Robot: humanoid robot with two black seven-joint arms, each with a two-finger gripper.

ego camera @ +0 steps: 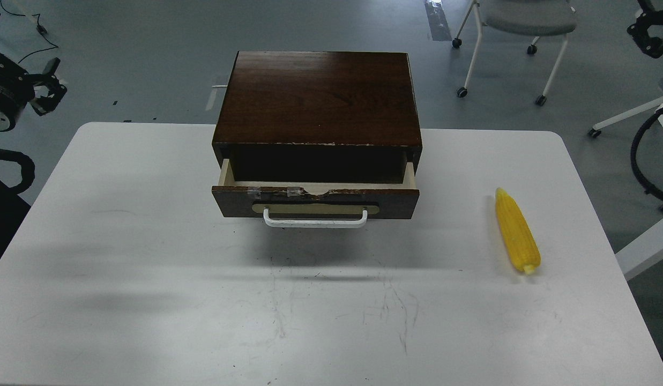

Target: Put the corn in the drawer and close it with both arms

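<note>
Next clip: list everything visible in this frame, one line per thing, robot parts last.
box: 1, dark brown wood, table centre, far side.
drawer: 1, dark brown front, white handle, pulled partly open, inside looks empty.
corn: 1, yellow, lying on table right of drawer, apart from it.
table: 1, white, scuffed, fills the foreground.
chair: 1, grey seat, white legs on castors, floor at top right.
left gripper: 1, black, far left above floor, jaws open.
right gripper: 1, black, top right edge, jaws unclear.
</note>
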